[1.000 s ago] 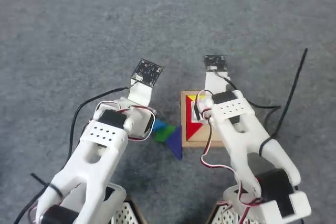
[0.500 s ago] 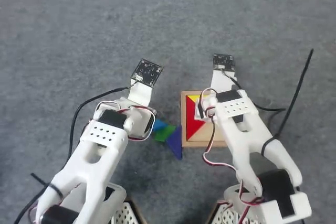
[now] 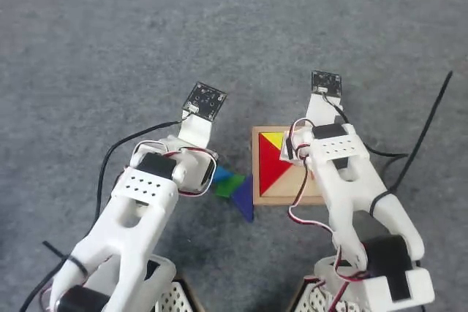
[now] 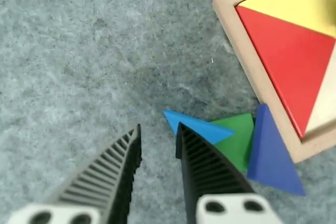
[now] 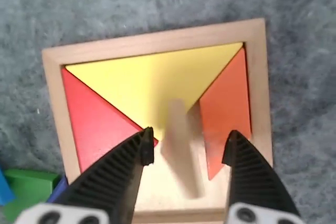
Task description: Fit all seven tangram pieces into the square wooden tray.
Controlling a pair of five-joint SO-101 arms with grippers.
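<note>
Tangram pieces overlapped against the part-filled tray's outer wall, near the table's middle, could be scattered if clipped by the narrowly parted left gripper; the right gripper is held spread above the tray.

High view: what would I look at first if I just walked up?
The square wooden tray grabs the eye, with a yellow triangle, a red triangle and an orange piece lying inside. Beside it on the grey mat three loose pieces bunch together: a light blue triangle, a green piece and a dark blue triangle. The right end effector hangs open above the tray, the left end effector open next to the loose pieces.
</note>
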